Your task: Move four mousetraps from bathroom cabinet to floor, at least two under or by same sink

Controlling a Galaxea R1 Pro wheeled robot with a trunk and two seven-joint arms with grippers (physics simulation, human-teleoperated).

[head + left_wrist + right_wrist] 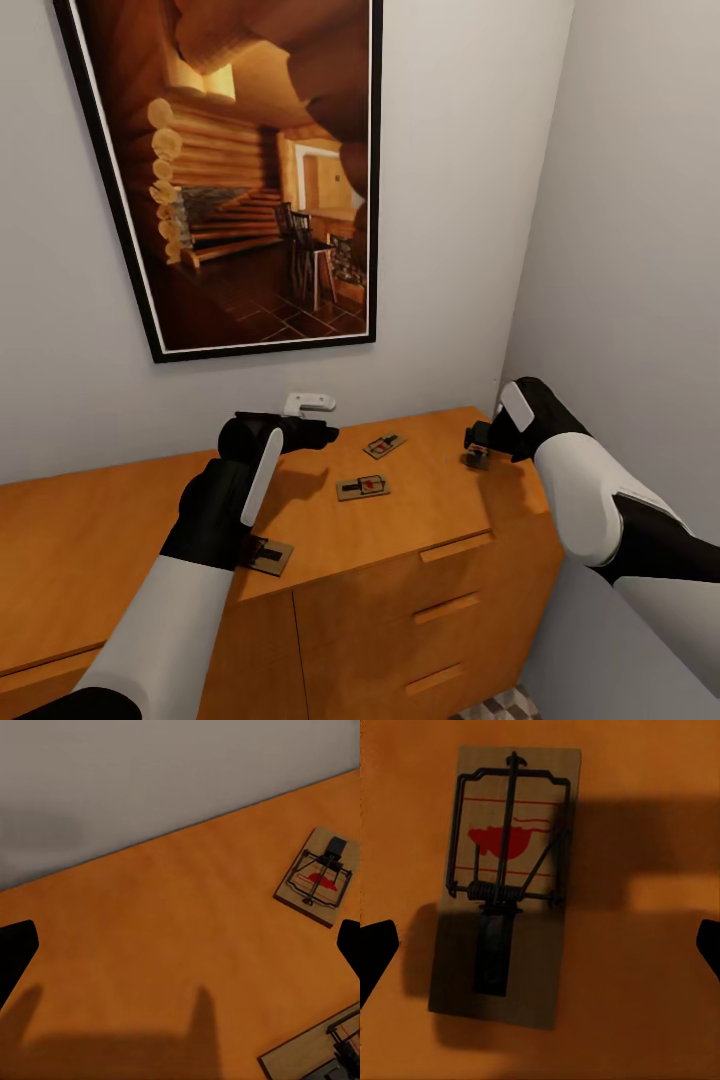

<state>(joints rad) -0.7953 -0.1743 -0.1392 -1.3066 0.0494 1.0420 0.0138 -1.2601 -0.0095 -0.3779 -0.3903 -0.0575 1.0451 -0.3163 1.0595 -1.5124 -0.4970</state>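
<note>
Four mousetraps (363,487) lie on the cabinet (420,600) top, below the framed picture (240,170); the left claw (325,435) and right claw (477,447) hover above the cabinet.

Large black-framed picture (235,170) on the pale wall (470,200), hung tilted in head view; shows a log-cabin interior with wooden stairs, a chair and tiled floor. Second pale wall (640,250) meets it at the corner on the right. Small white object (308,403) below the frame, part of the left arm's wrist.
</note>
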